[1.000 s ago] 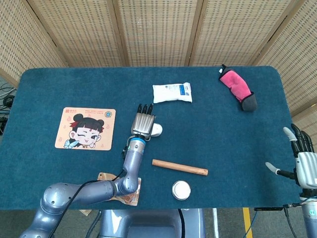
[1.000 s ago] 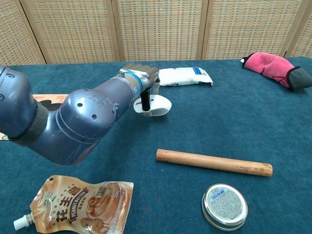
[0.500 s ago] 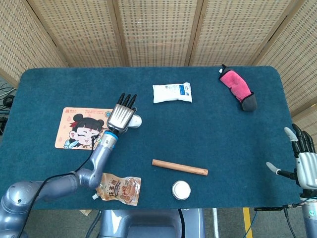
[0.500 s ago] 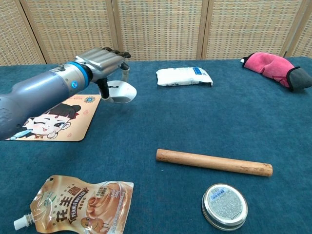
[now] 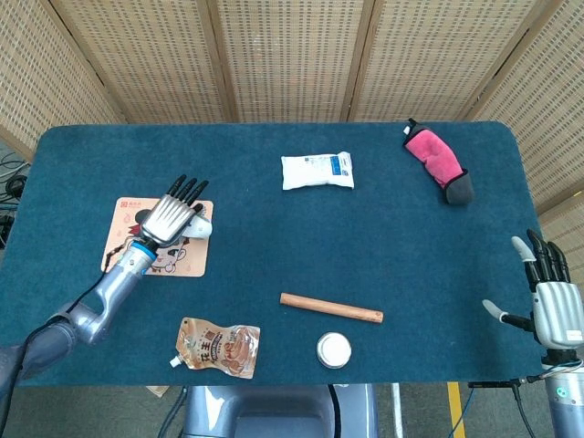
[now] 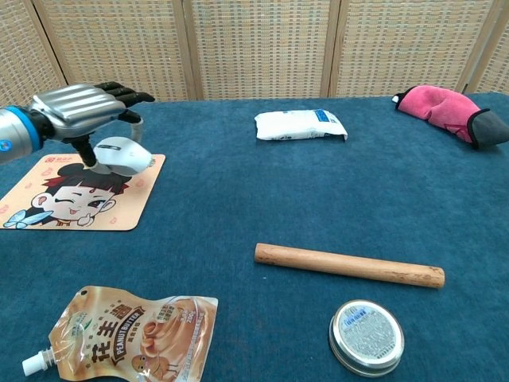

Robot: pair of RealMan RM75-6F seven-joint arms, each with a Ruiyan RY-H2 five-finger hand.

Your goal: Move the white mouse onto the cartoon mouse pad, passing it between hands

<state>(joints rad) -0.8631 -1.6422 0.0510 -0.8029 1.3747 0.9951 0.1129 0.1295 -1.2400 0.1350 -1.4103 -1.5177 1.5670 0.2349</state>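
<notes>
Left hand (image 6: 75, 107): grips the white mouse (image 6: 121, 154) from above, over the right part of the cartoon pad (image 6: 60, 199).
Right hand (image 5: 550, 306): empty, fingers spread, off the tabletop's right edge.
Risk: released here, likely lands near the pad's edge.

- We've got a table (image 5: 274, 265) w/ dark teal cloth.
- On it: cartoon mouse pad (image 5: 123, 251) far left, peanut butter pouch (image 5: 219, 348), wooden rod (image 5: 330, 307), round tin (image 5: 334, 349), white packet (image 5: 317, 171), pink mitt (image 5: 436, 161).
</notes>
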